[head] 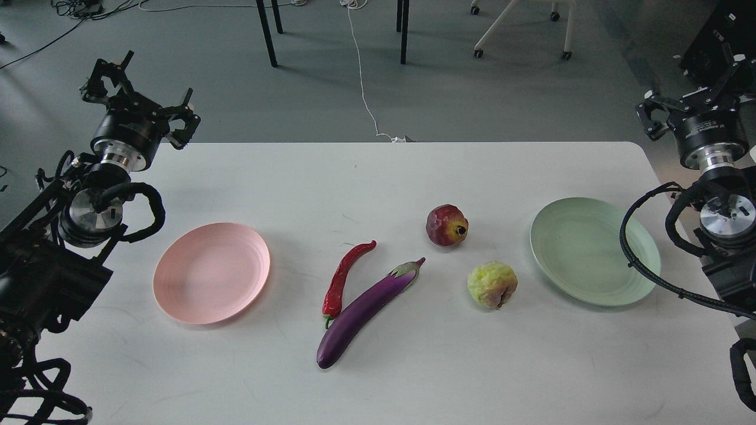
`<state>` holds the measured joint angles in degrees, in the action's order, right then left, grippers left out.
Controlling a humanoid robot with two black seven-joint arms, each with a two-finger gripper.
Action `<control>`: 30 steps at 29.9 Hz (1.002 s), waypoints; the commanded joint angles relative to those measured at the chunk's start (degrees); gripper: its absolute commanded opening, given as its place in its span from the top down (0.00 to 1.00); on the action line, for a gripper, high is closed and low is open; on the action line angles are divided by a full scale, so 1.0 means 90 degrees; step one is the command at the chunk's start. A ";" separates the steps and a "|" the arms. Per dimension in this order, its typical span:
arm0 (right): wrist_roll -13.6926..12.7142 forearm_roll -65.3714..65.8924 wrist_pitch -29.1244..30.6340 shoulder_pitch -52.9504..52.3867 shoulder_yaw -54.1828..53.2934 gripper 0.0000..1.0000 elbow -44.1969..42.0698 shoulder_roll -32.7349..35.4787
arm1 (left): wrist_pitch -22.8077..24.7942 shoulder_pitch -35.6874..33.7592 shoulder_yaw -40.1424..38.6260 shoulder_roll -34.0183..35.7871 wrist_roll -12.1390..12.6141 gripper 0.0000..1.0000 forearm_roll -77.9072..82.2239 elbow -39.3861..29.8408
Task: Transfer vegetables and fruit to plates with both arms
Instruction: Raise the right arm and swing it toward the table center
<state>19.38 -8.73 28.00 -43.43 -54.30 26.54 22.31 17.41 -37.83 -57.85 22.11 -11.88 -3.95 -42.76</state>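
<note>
A purple eggplant point(366, 311) lies slanted at the table's middle, with a red chili pepper point(344, 279) just to its left. To their right sit a dark red pomegranate point(446, 225) and, nearer me, a bumpy yellow-green fruit point(492, 284). An empty pink plate point(211, 272) lies on the left and an empty mint green plate point(593, 250) on the right. My left gripper point(144, 88) hangs open past the table's far left corner, holding nothing. My right gripper point(691, 94) is raised beyond the far right corner, open and empty, with part of it against dark equipment.
The white table point(378, 378) has rounded far corners. Cables from my right arm point(649, 277) loop over the green plate's right rim. Beyond the table are grey floor, table legs point(269, 35), a white cord point(363, 88) and a chair base point(520, 29).
</note>
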 commanded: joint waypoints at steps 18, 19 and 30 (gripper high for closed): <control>-0.0054 0.0247 0.0000 -0.2759 0.3842 0.01 0.0626 0.0744 | -0.0040 -0.0015 0.0080 0.0492 -0.0516 0.02 -0.0040 -0.0005; -0.0054 0.0247 0.0000 -0.3149 0.4446 0.01 0.0625 0.0666 | -0.0021 -0.0015 0.0099 0.0541 -0.0507 0.02 -0.0040 -0.0005; -0.0044 0.1505 0.0000 -0.5691 0.9508 0.01 0.0908 -0.1189 | -0.0001 -0.0015 0.0109 0.0591 -0.0350 0.02 -0.0040 -0.0044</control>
<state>19.00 -1.30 28.01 -91.88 24.26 33.42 15.03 17.37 -37.97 -56.80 27.40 -15.07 -4.27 -43.09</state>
